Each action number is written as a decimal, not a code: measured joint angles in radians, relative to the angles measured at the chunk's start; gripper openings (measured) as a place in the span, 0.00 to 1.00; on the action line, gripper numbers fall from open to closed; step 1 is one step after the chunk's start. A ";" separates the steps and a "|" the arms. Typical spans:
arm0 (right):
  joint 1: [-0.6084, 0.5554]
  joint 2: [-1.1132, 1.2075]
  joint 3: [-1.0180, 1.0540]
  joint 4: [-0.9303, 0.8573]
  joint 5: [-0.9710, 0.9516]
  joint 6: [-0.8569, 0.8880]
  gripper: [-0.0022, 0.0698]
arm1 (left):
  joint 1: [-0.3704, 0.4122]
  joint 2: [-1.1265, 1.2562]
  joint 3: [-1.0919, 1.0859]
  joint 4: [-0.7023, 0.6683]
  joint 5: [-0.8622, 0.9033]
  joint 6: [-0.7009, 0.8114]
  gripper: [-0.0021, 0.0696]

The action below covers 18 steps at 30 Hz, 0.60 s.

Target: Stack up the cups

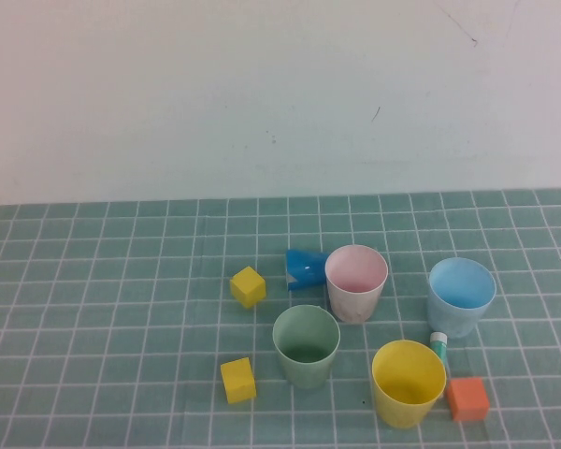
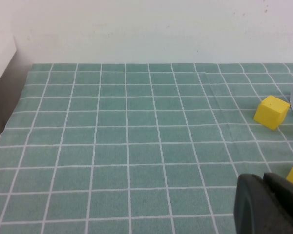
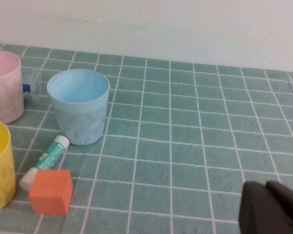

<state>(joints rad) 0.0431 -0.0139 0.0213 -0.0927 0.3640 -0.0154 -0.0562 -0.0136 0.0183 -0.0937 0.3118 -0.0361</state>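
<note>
1. Green checked cloth (image 1: 93, 309) under a bare white wall (image 1: 262, 94).
2. Left gripper (image 2: 263, 204) closed, empty, high over open cloth near a yellow cube (image 2: 272, 112).
3. Right gripper (image 3: 271, 207) closed, empty, apart from the blue cup (image 3: 79, 105).
4. Pink cup (image 1: 355, 282), green cup (image 1: 306, 346), yellow cup (image 1: 408, 383) and blue stand upright, clustered, unstacked.
5. Likely light, thin, slippery; best pinched at the rim.
</note>
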 joint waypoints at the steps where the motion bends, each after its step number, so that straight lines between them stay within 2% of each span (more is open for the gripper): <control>1: 0.000 0.000 0.000 0.000 0.000 0.000 0.03 | 0.000 0.000 0.000 0.000 0.000 0.000 0.03; 8: 0.000 0.000 0.000 -0.107 -0.002 -0.036 0.03 | 0.000 0.000 0.000 0.028 -0.004 0.004 0.03; 12: 0.000 0.000 0.008 -0.133 -0.081 -0.036 0.03 | 0.000 0.000 0.002 0.041 -0.061 0.005 0.03; 18: 0.000 0.000 0.008 -0.134 -0.416 -0.036 0.03 | 0.000 0.000 0.002 0.044 -0.404 0.002 0.03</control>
<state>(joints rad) 0.0431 -0.0139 0.0294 -0.2262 -0.0521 -0.0518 -0.0562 -0.0136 0.0202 -0.0492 -0.0922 -0.0342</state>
